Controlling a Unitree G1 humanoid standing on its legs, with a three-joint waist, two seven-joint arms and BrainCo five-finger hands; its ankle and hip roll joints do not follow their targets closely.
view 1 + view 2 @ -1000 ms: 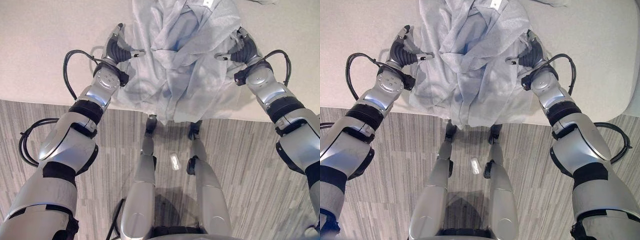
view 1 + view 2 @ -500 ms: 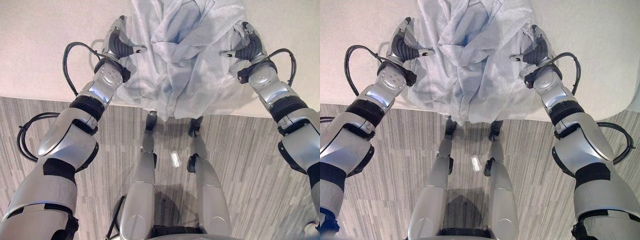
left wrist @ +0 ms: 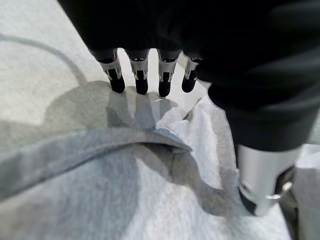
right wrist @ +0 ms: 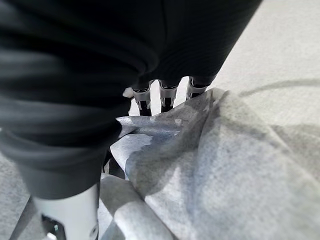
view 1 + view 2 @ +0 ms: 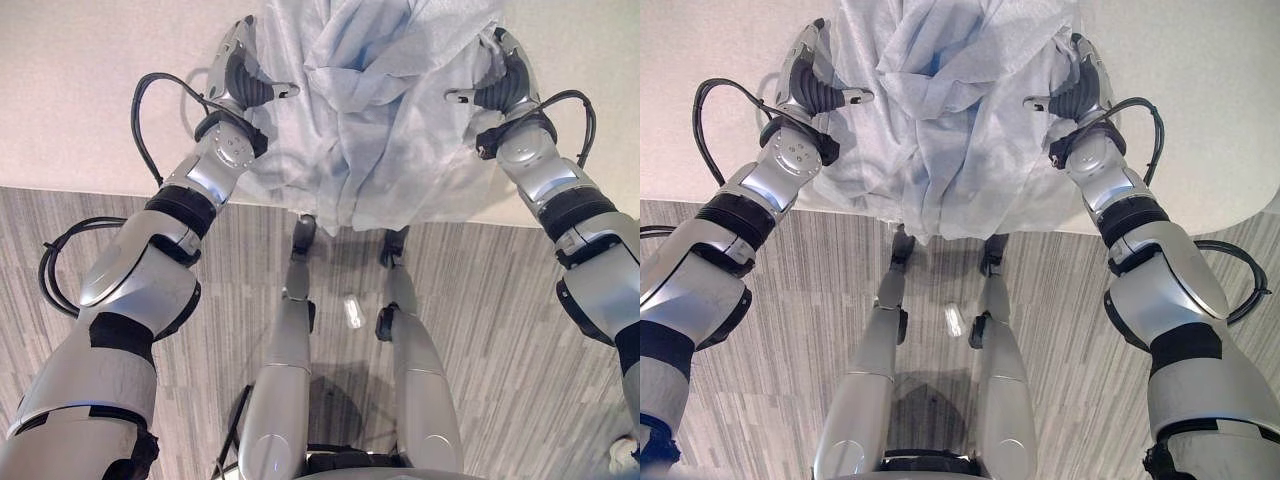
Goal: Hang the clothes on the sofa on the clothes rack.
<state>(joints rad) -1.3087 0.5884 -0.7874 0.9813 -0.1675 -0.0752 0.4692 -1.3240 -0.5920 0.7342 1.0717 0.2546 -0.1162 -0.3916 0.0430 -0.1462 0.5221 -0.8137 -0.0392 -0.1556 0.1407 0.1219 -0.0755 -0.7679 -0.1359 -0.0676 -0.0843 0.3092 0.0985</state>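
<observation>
Where both hands reach forward, the pale sofa (image 5: 90, 90) lies beneath them, with grey striped floor (image 5: 500, 330) nearer the robot. A light grey garment (image 5: 370, 110) lies crumpled between the hands — its lower edge droops over the sofa front. Left hand (image 5: 235, 75): fingers straight, tips on the sofa at the cloth's edge, nothing gripped. Right hand (image 5: 503, 70) — fingertips buried in the fold; nothing gripped.

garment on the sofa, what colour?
Pale grey-blue garment, plain with no pattern; clearest in the left eye view.
</observation>
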